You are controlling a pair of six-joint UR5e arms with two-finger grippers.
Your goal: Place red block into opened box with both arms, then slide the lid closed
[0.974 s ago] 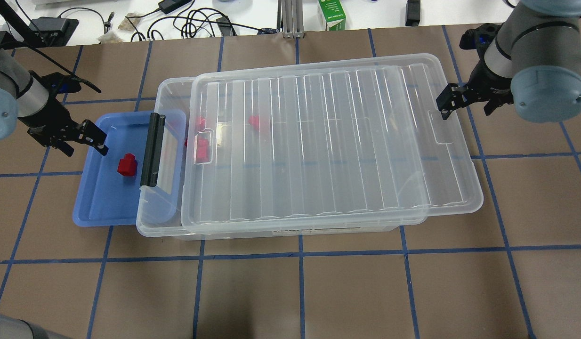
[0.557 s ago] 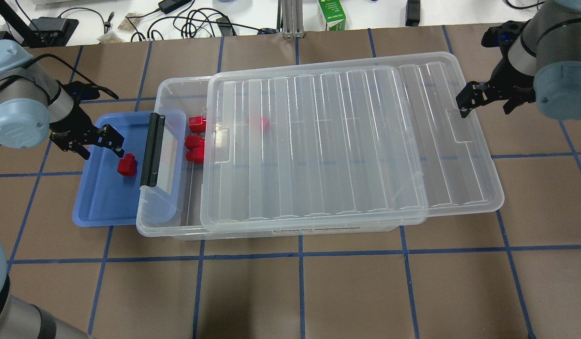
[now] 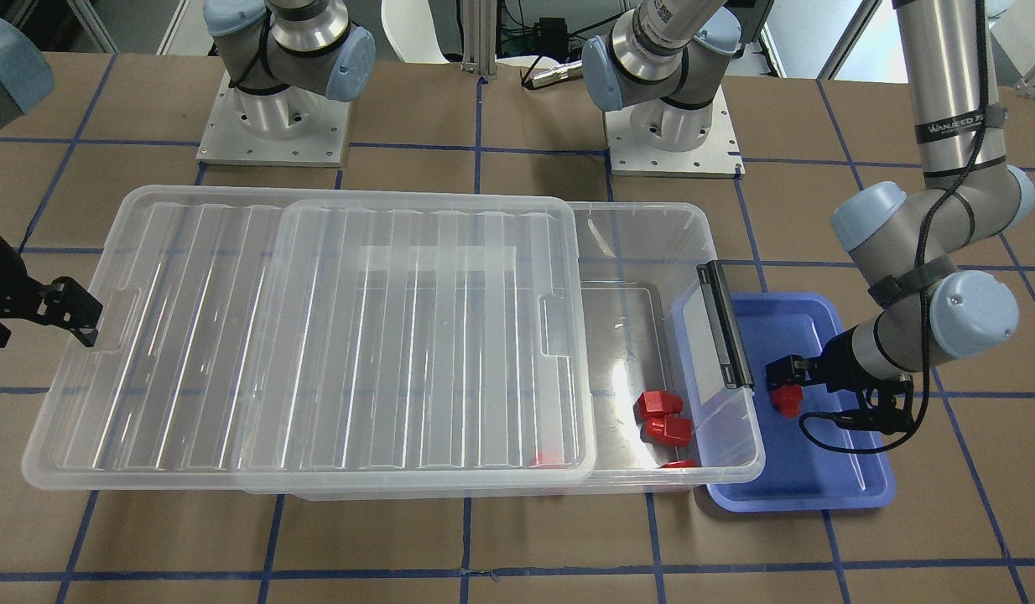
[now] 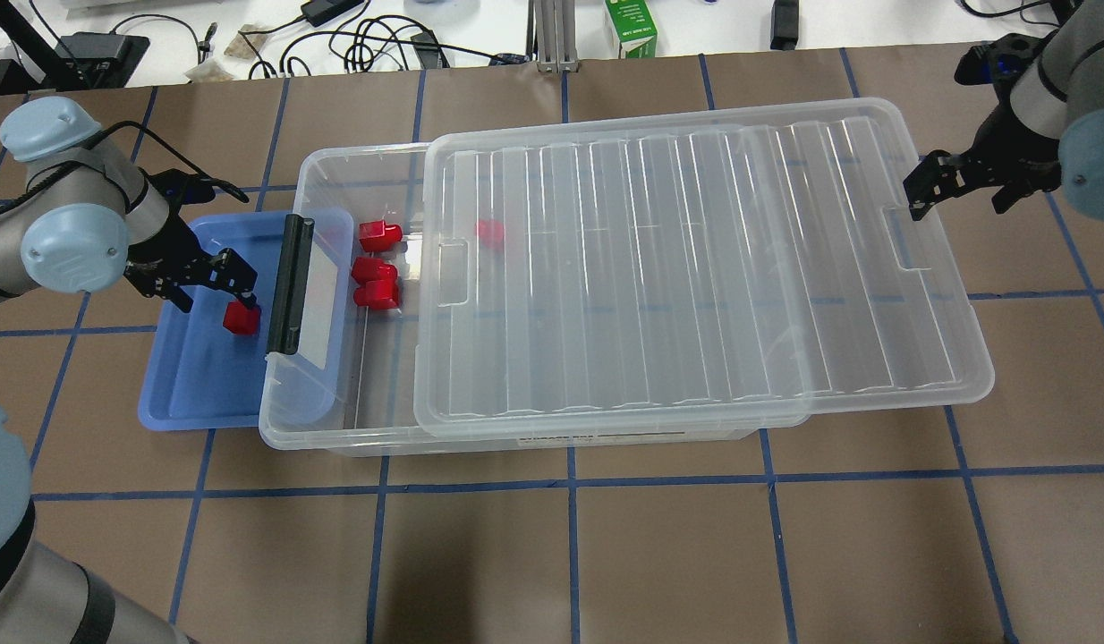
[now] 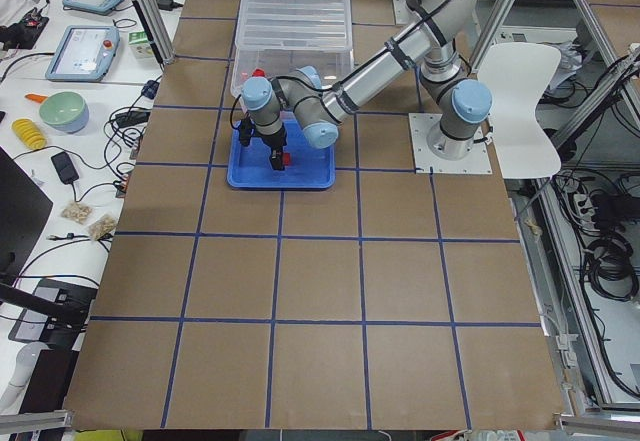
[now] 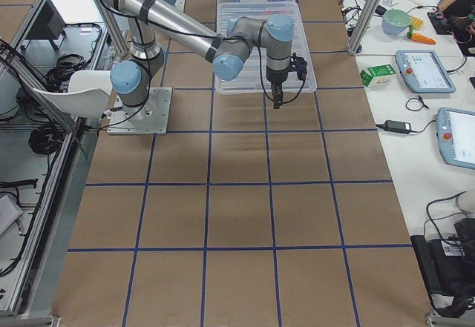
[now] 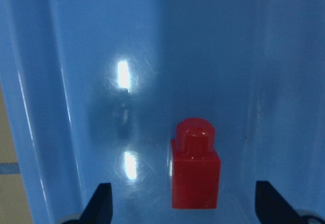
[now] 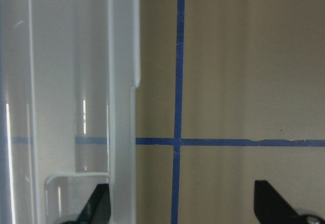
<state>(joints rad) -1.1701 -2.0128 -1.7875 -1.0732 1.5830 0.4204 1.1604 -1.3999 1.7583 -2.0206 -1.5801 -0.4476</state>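
A small red block [image 4: 242, 317] stands on the blue tray [image 4: 190, 394], left of the box. My left gripper [image 4: 219, 288] hangs open just over it; in the left wrist view the red block [image 7: 195, 172] sits between the two fingertips [image 7: 101, 203], untouched. The clear box [image 4: 319, 427] is uncovered at its left end. The ribbed lid [image 4: 695, 268] lies on it, overhanging on the right. My right gripper [image 4: 955, 199] stands open at the lid's right-hand notch, with one finger [image 8: 99, 203] by the lid rim [image 8: 124, 132].
Three red blocks [image 4: 376, 266] lie in the box's uncovered end, and another [image 4: 490, 231] shows through the lid. A black latch bar [image 4: 288, 286] stands at the box's left end, over the tray. Cables and a green carton [image 4: 630, 27] lie beyond the mat.
The lid has slid to the right, uncovering the box's left end, and my right gripper went right with it. My left gripper has moved in over the red block on the tray.
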